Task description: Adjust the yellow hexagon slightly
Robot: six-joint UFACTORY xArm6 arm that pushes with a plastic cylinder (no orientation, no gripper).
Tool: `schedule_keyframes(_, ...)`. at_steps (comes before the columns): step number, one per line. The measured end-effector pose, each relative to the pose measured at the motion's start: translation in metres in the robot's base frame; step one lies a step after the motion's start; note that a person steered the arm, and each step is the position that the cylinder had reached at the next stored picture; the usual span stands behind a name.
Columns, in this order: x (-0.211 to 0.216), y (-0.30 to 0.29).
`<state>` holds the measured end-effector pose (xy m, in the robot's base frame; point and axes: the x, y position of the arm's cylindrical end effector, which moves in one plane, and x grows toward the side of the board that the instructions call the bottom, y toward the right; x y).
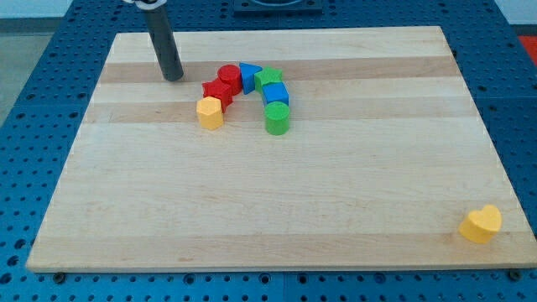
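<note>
The yellow hexagon (210, 111) lies on the wooden board at the view's upper middle-left, touching the lower left of a red star (217, 91). My tip (173, 77) rests on the board up and to the left of the hexagon, a short gap away, touching no block. The dark rod rises from it toward the view's top.
An arc of blocks runs right of the hexagon: a red cylinder (229, 75), a blue triangle (249, 75), a green star (268, 80), a blue cube (275, 95), a green cylinder (277, 118). A yellow heart (481, 224) lies near the board's bottom-right corner.
</note>
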<state>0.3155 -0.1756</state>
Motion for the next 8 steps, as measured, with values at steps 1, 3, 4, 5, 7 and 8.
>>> schedule_keyframes(1, 0.025, 0.000)
schedule_keyframes(3, 0.070, 0.000)
schedule_keyframes(4, 0.079, 0.000)
schedule_keyframes(5, 0.083, 0.009)
schedule_keyframes(7, 0.088, 0.017)
schedule_keyframes(8, 0.088, 0.022)
